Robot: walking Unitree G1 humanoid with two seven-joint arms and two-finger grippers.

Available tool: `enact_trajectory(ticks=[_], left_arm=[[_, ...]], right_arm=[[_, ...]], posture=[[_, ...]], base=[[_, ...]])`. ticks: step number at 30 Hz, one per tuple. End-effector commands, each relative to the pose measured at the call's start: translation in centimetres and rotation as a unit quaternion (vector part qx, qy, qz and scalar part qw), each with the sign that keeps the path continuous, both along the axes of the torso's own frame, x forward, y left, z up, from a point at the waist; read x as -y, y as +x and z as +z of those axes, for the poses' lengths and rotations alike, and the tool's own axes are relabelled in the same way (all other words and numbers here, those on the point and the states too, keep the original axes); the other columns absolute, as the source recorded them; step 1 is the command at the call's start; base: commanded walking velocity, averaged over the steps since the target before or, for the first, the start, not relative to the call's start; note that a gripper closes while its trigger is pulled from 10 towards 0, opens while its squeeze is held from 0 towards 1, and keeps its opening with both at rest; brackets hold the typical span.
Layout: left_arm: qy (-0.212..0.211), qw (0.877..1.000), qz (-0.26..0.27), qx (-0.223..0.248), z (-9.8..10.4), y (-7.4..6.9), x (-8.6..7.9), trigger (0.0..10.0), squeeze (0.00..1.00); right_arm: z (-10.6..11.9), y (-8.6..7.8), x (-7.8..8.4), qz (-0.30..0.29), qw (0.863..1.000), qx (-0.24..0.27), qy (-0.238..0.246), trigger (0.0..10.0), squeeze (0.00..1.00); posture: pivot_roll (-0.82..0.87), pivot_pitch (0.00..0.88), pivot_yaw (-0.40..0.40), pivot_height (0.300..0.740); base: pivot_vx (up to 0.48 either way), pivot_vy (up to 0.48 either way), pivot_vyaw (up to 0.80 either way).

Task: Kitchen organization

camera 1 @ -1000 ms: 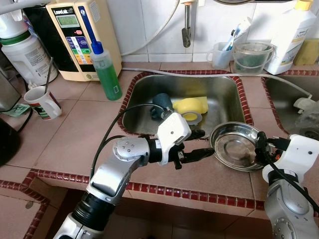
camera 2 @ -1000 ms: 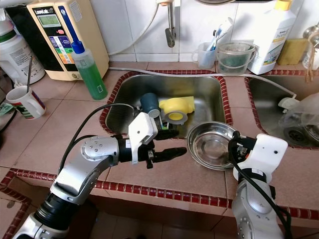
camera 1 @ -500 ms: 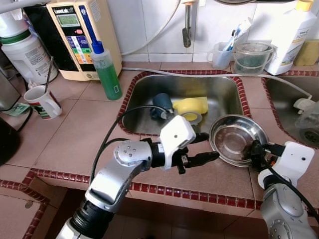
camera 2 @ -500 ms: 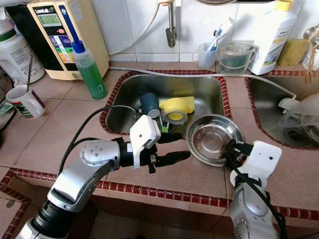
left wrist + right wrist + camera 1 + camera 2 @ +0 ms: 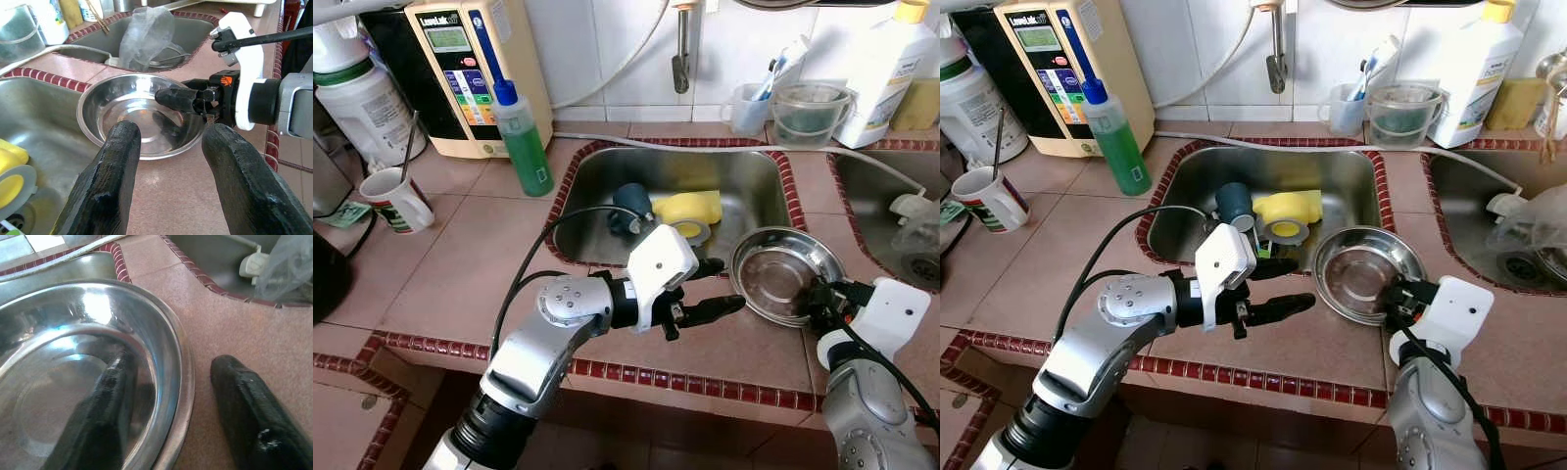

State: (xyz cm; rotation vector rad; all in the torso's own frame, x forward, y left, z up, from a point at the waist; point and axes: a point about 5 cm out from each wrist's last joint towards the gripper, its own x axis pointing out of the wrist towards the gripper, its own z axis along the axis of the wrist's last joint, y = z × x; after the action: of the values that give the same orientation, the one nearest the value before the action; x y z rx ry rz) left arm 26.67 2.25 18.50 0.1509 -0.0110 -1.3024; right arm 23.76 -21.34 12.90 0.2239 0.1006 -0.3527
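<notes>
the right gripper [image 5: 819, 297] straddles the steel bowl's [image 5: 785, 287] rim at the sink's [image 5: 607, 162] corner — clamp before lifting, level — while the left gripper [image 5: 717, 287] waits spread beside it.

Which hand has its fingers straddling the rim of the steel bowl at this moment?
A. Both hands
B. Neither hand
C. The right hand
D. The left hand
C. The right hand has one finger inside the steel bowl and the other outside its rim, while the left hand hovers open beside the bowl on the counter without touching it.
</notes>
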Motion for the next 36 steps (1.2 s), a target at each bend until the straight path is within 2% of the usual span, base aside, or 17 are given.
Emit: enact_trajectory(ticks=[1, 21, 28, 30, 32, 33, 36], left_arm=[[0.004, 1.0, -0.012, 0.008, 0.3, -0.4, -0.1, 10.0, 0.0], [0.007, 1.0, 0.001, 0.007, 0.4, -0.1, 0.1, 10.0, 0.0], [0.0, 1.0, 0.023, 0.012, 0.6, 0.5, 0.0, 10.0, 0.0], [-0.003, 0.999, 0.035, 0.016, 0.7, 0.8, -0.1, 10.0, 0.0], [-0.009, 0.998, 0.067, 0.019, 0.8, 1.6, -0.3, 10.0, 0.0], [-0.022, 0.995, 0.095, 0.017, 1.3, 2.4, -0.6, 10.0, 0.0], [-0.038, 0.992, 0.117, 0.015, 1.7, 3.0, -1.0, 10.0, 0.0]], right_arm=[[-0.2, 0.0, -0.1, -0.003, 1.0, -0.004, 0.017, 0.0, 0.0], [0.0, 0.4, -0.3, 0.003, 1.0, 0.006, 0.03, 0.0, 0.0], [0.6, 1.0, -0.4, 0.016, 0.999, 0.025, 0.026, 0.0, 0.0], [0.9, 1.2, -0.5, 0.021, 0.999, 0.038, 0.025, 0.0, 0.0], [2.0, 1.8, -0.8, 0.042, 0.996, 0.075, 0.021, 0.0, 0.0], [3.2, 2.4, -1.6, 0.08, 0.99, 0.116, 0.009, 0.0, 0.0], [4.0, 2.8, -2.2, 0.103, 0.984, 0.146, 0.009, 0.0, 0.0]], posture=[[-0.11, 0.097, 0.116, 0.74], [-0.11, 0.097, 0.116, 0.74], [-0.1, 0.078, 0.11, 0.74], [-0.1, 0.072, 0.106, 0.74], [-0.09, 0.054, 0.096, 0.74], [-0.08, 0.044, 0.09, 0.74], [-0.08, 0.03, 0.081, 0.74]], base=[[0.0, 0.0, 0.0], [0.0, 0.0, 0.0], [0.0, 0.0, 0.0], [0.0, 0.0, 0.0], [0.0, 0.0, 0.0], [0.0, 0.0, 0.0], [0.0, 0.0, 0.0]])
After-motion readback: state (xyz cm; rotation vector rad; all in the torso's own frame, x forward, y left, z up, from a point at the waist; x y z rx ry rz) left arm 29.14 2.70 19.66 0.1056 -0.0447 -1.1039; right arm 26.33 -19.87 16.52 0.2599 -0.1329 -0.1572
